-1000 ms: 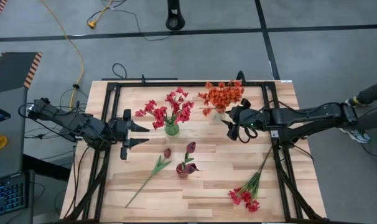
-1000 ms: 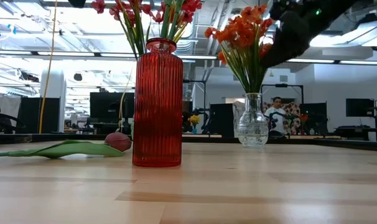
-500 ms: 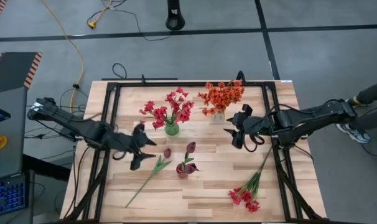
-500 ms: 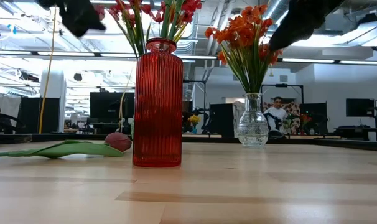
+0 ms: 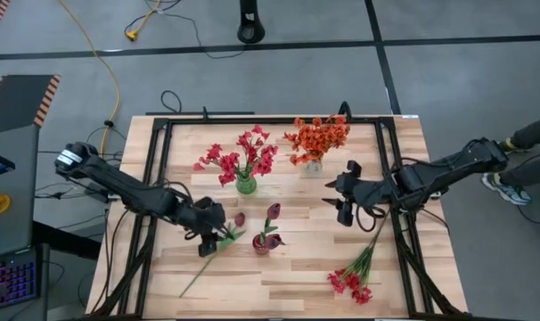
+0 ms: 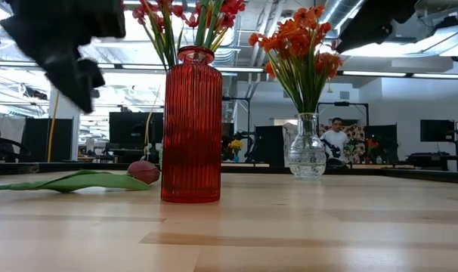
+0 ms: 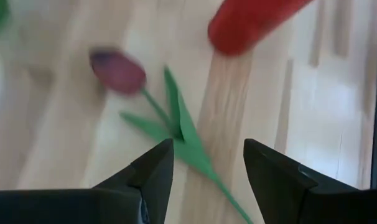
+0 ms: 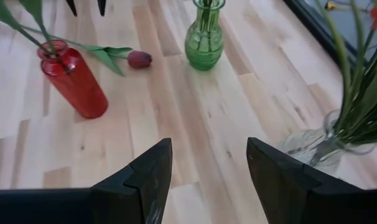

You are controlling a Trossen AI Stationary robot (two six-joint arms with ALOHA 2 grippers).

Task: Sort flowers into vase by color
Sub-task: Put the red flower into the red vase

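Note:
A dark maroon tulip (image 5: pixel 239 218) lies flat on the table, its green stalk (image 5: pixel 199 272) running toward the near left. My left gripper (image 5: pixel 215 242) hovers open over the stalk's leaves (image 7: pixel 182 134), its fingers either side and touching nothing. My right gripper (image 5: pixel 334 198) is open in the air on the near side of the clear vase (image 5: pixel 313 166) of orange flowers (image 5: pixel 319 136). A red vase (image 5: pixel 263 242) holds two more maroon tulips. A green vase (image 5: pixel 245 185) holds pinkish-red flowers (image 5: pixel 239 159). One pinkish-red stem (image 5: pixel 355 278) lies flat near the right front.
A black frame (image 5: pixel 154 178) runs around the tabletop. The red vase (image 7: pixel 251 25) stands close beside the lying tulip (image 7: pixel 119 71). Bare wood (image 5: pixel 297 285) lies between the two loose stems. A person (image 6: pixel 336 140) sits in the room beyond the table.
My left gripper has swung from the table's left edge toward the right and near side and come down over the lying tulip's stalk. My right gripper has drawn away from the orange flowers toward the near edge. The flowers and vases have kept still.

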